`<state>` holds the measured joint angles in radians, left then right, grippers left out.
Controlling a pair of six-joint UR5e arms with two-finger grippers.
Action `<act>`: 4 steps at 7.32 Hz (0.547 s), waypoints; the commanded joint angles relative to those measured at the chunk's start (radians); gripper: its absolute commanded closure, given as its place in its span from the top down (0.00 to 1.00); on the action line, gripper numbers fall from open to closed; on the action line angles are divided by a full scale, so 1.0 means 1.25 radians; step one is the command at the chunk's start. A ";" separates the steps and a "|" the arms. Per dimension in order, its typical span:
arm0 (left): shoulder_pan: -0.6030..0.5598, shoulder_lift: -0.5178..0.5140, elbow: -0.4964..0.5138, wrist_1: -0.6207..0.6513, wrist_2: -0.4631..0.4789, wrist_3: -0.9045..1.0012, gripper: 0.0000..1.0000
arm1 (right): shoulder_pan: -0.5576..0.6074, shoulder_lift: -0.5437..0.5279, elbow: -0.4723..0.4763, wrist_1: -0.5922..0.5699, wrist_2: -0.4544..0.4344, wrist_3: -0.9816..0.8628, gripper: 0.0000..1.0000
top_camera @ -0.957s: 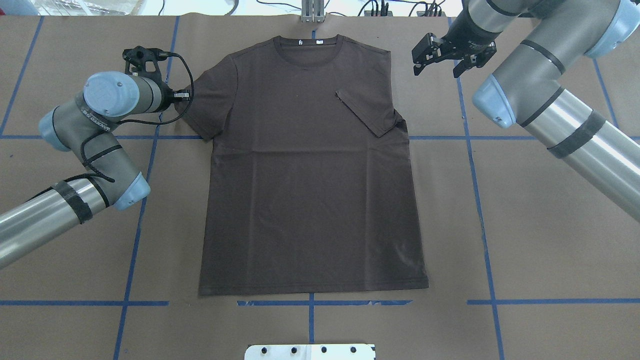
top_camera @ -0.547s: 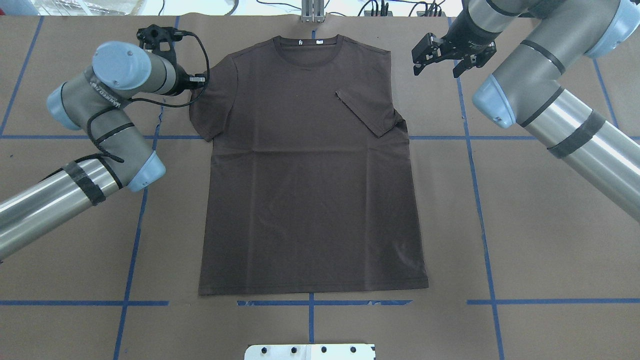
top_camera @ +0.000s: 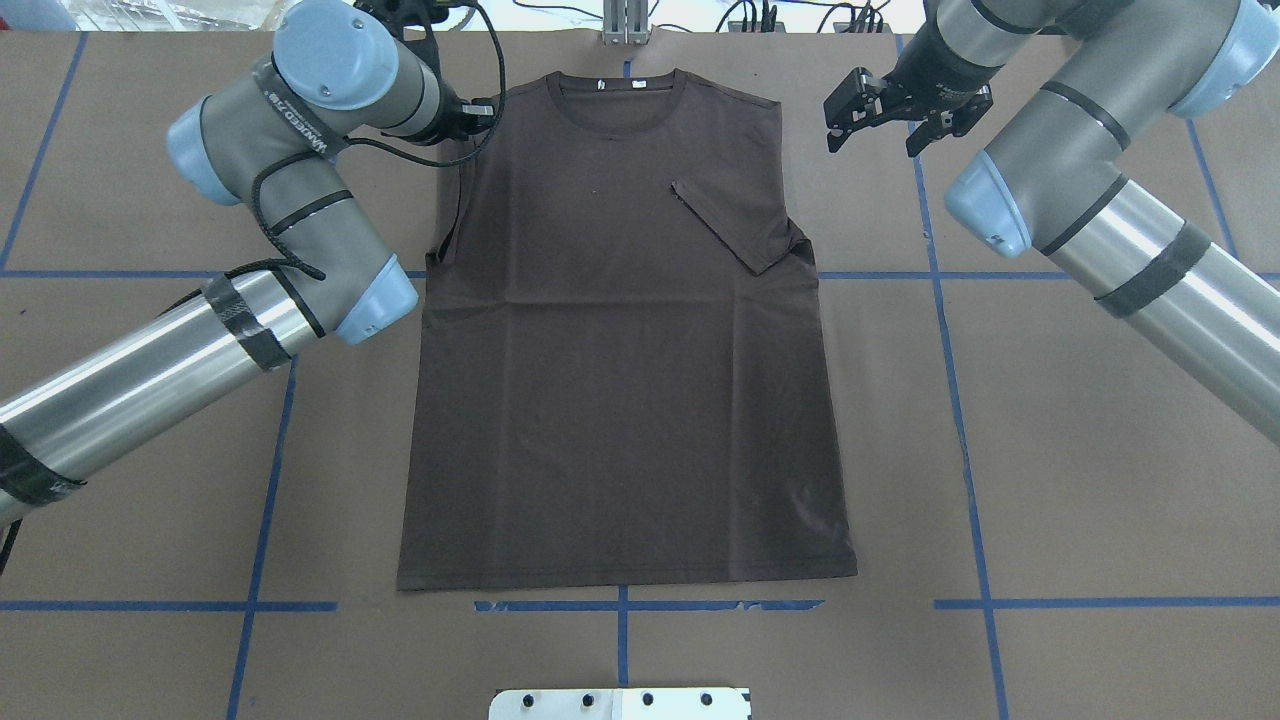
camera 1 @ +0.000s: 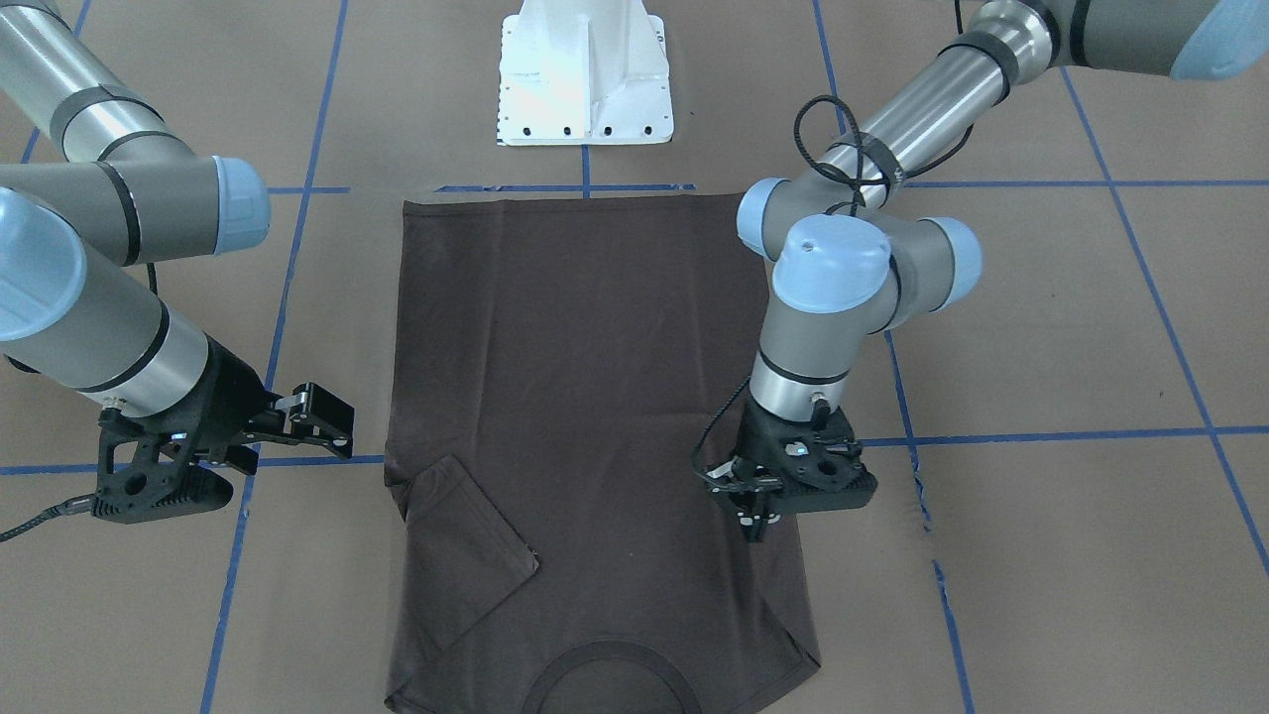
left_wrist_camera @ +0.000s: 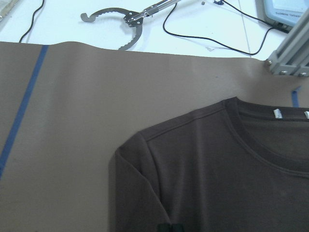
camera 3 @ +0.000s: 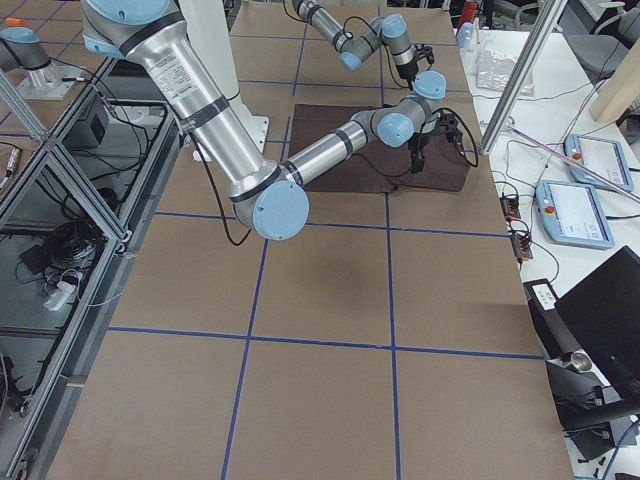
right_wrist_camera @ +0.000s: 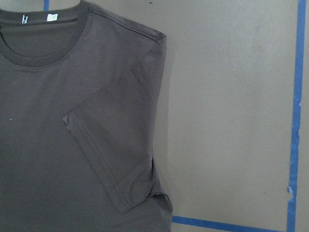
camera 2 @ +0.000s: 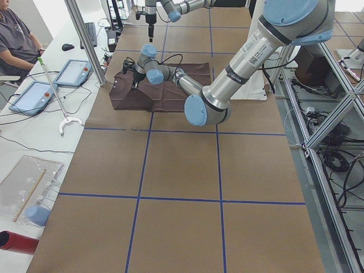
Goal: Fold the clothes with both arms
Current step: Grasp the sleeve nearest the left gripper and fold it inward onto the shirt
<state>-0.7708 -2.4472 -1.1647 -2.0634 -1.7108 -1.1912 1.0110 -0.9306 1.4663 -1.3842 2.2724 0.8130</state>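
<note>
The dark brown T-shirt [top_camera: 620, 380] lies flat, collar at the far edge. One sleeve [top_camera: 735, 225] is folded in over the chest, as the right wrist view [right_wrist_camera: 111, 145] also shows. My left gripper [camera 1: 755, 521] points down over the other shoulder. It is shut on that sleeve and holds it tented up over the shirt body; its fingertips [left_wrist_camera: 169, 227] show on the fabric. In the overhead view the wrist hides it. My right gripper [top_camera: 880, 130] is open and empty, hovering beside the shirt's far right shoulder.
The table is covered with brown paper marked by blue tape lines [top_camera: 950, 330]. The white base plate [top_camera: 620, 703] is at the near edge. A metal post [top_camera: 625, 25] and cables are at the far edge. An operator [camera 2: 17, 34] sits beyond it.
My left arm has swung inward and toward the far edge, taking the left sleeve with it. That sleeve no longer sticks out to the side. The right arm has not moved.
</note>
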 commanded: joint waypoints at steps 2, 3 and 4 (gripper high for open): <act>0.045 -0.052 0.073 -0.019 0.026 -0.044 0.00 | -0.002 -0.002 -0.005 0.002 0.001 0.000 1.00; 0.044 -0.052 0.073 -0.022 0.026 -0.041 0.06 | -0.004 0.000 -0.005 0.000 0.001 0.000 1.00; 0.047 -0.047 0.072 -0.041 0.026 -0.036 0.99 | -0.004 0.000 -0.007 0.000 0.000 0.000 1.00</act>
<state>-0.7164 -2.5103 -1.0756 -2.0945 -1.6797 -1.2416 1.0071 -0.9318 1.4600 -1.3833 2.2729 0.8130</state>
